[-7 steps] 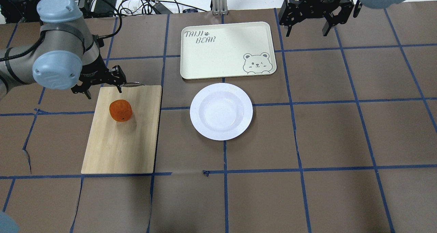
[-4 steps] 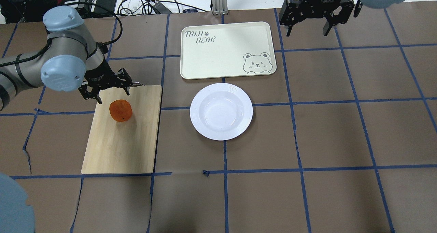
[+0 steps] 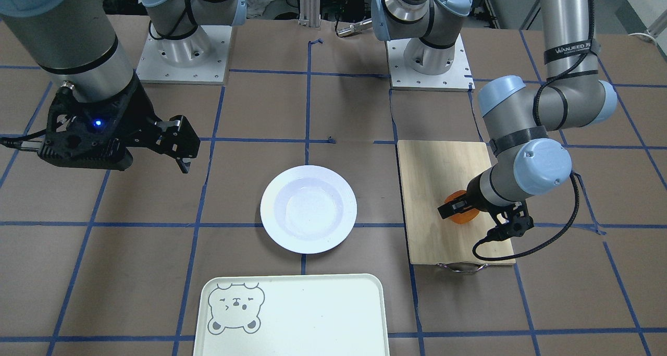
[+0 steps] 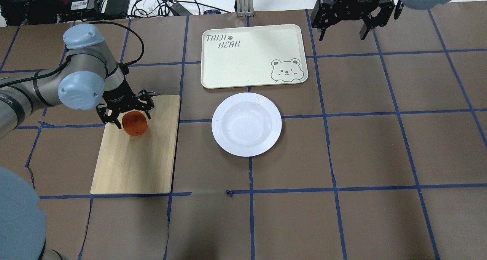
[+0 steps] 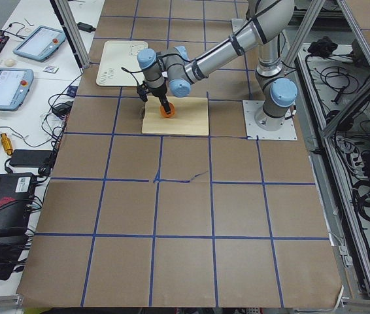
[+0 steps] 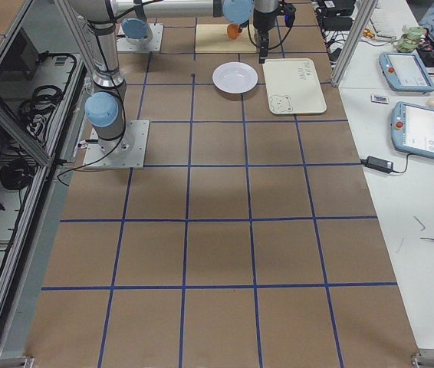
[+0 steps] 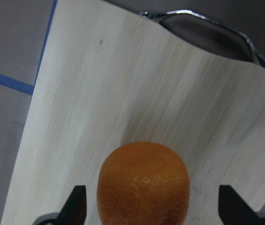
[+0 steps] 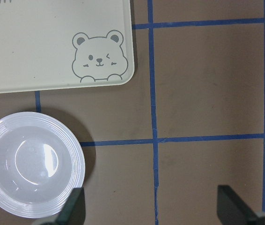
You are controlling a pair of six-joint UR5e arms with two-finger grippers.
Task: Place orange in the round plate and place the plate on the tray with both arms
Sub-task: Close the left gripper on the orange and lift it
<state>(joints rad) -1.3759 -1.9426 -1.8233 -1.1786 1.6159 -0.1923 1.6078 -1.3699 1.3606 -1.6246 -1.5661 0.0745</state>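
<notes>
The orange (image 4: 135, 125) sits on a bamboo cutting board, toward its far end. My left gripper (image 4: 128, 118) is lowered over it and stands open. In the left wrist view the orange (image 7: 144, 183) lies between the two fingertips (image 7: 78, 199), with a gap on each side. The empty white round plate (image 4: 246, 124) rests mid-table, and the pale tray (image 4: 243, 62) with the bear drawing lies just beyond it, empty. My right gripper (image 4: 342, 33) hangs open, high over the table to the right of the tray. Its wrist view looks down on the plate (image 8: 32, 164) and a corner of the tray (image 8: 53, 42).
The cutting board (image 4: 133, 165) lies to the left of the plate, and its metal handle (image 7: 202, 21) points away from the robot. Brown paper with blue tape lines covers the table. Cables and boxes sit past the far edge.
My left gripper has moved right and toward the robot, from the board's far-left corner to a spot astride the orange. The right arm, orange, plate and tray have not moved.
</notes>
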